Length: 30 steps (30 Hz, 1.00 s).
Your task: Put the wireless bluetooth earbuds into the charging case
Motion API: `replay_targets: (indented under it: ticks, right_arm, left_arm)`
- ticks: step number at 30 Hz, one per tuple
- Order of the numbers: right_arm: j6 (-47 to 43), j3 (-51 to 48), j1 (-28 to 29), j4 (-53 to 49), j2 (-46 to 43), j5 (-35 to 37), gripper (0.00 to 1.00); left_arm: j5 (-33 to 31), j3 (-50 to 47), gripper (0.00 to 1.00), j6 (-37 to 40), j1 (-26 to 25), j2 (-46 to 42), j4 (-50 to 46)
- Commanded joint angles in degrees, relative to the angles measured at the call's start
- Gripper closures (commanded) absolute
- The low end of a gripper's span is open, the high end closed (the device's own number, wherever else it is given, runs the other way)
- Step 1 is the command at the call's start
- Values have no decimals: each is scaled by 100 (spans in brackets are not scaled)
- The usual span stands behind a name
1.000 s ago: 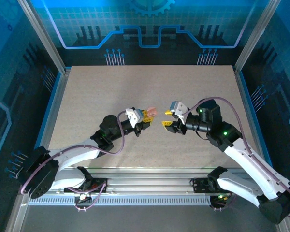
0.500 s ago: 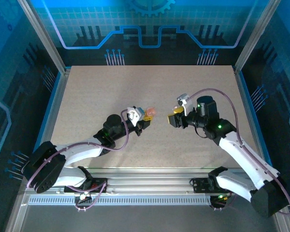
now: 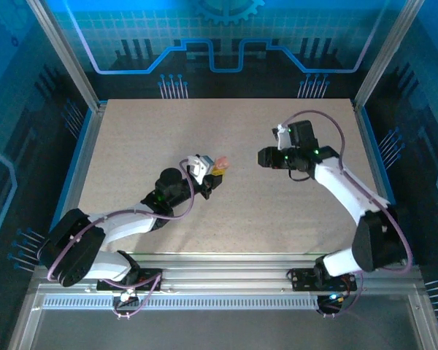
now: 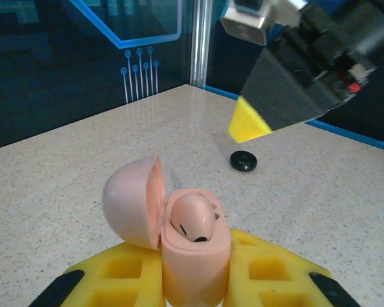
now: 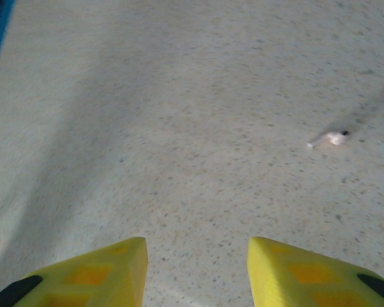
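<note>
My left gripper [image 4: 195, 272] is shut on a pale pink charging case [image 4: 196, 256], held upright with its round lid [image 4: 129, 203] flipped open to the left. One pale pink earbud [image 4: 193, 216] sits in the case's well. From above, the case [image 3: 223, 162] shows at the left gripper's [image 3: 217, 171] tip near the table's middle. My right gripper [image 5: 197, 249] is open, with nothing between its yellow fingers [image 5: 89, 272], and hangs over bare table. A second pale pink earbud [image 5: 333, 137] lies loose on the table ahead of it to the right. In the overhead view the right gripper [image 3: 265, 157] faces the case from the right.
A small black disc [image 4: 243, 160] lies on the speckled table [image 3: 168, 131] beyond the case, below the right gripper's yellow fingertip [image 4: 248, 121]. Blue-lit walls and metal posts [image 3: 87, 87] ring the table.
The right arm has swung back and down toward the far right, away from the case. The left gripper has shifted slightly left and farther back, still holding the case.
</note>
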Motion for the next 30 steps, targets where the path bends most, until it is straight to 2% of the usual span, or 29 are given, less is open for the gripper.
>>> replay_targets:
  ticks: [1,7,15,25,30]
  right_arm:
    - [582,513,-124,-920,606,549,55]
    - [1423,1389,-257,-1452,1629,979,56]
    - [2624,2471,-324,-2010,2833,1258,51]
    - [4260,2826,-327,-2059,3372,1260,54]
    - [4594,3141,-324,-2151,3722,1143,56]
  left_arm:
    - [-53,218,83,-142,117,105,121]
    - [61,452,83,-168,303,295,-5]
    - [61,656,83,-192,429,545,-54]
    - [88,687,83,-301,479,706,53]
    - [119,711,83,-309,526,750,69]
